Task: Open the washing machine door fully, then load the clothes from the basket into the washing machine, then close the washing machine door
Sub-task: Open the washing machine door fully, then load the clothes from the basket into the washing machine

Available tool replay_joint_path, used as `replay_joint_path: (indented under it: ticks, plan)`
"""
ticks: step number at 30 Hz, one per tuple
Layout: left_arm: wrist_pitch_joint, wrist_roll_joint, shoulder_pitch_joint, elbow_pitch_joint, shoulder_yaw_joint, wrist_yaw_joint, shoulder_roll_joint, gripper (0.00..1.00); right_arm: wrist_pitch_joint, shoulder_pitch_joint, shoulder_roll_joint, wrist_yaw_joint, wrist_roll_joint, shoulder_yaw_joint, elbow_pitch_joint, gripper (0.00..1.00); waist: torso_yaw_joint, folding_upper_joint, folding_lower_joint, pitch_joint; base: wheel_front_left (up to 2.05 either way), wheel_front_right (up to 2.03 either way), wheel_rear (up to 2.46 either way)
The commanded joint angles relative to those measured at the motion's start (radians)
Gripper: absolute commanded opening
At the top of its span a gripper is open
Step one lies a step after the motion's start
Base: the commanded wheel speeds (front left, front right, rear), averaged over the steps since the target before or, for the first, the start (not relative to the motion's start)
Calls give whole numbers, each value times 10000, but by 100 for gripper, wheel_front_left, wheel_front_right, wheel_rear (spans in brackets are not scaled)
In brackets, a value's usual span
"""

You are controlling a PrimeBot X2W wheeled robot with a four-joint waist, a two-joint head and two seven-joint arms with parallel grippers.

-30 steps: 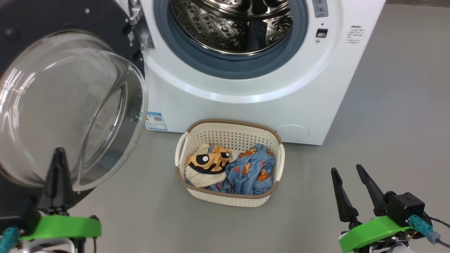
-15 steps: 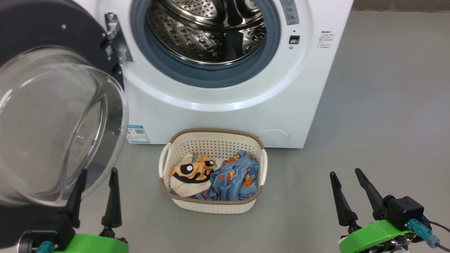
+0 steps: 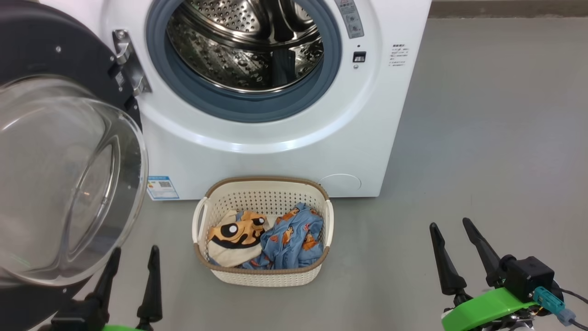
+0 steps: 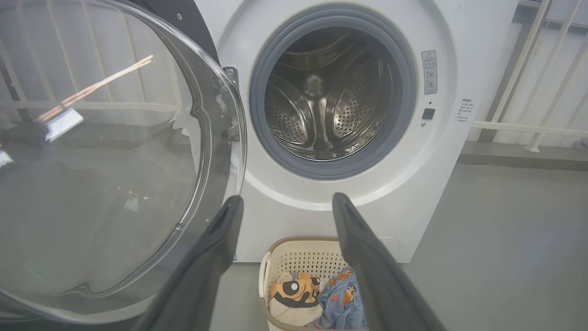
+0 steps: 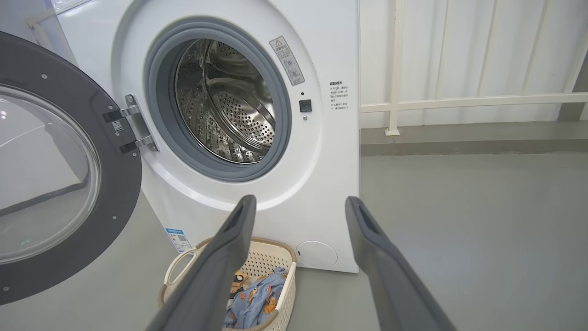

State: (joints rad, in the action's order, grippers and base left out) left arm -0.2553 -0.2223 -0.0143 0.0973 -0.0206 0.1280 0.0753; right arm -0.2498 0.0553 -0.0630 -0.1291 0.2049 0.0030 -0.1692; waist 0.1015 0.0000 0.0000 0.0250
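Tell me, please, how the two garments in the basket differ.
The cream garment bears one large orange-black cartoon face; the blue garment carries many small orange-brown figures. The cream one lies left in the basket, the blue one right. Both are crumpled together.

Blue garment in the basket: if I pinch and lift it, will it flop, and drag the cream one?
Probably floppy: the blue garment lies crumpled in folds, so it should drape. It touches the cream garment, so that may snag and follow. The perforated basket might shift.
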Motion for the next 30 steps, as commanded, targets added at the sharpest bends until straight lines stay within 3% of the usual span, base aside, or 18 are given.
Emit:
replay_joint_path:
  ticks: [1, 30]
  plan:
    - [-65, 61, 95, -131, 380, -4, 133, 100, -120, -39, -3, -16, 29, 271, 293, 100, -64, 0, 0, -66, 0, 0, 0]
    - [-65, 238, -320, 150, 648, 10, -32, 100, -120, -504, 57, -16, -148, 217, 224, 100, -365, 0, 0, -299, 0, 0, 0]
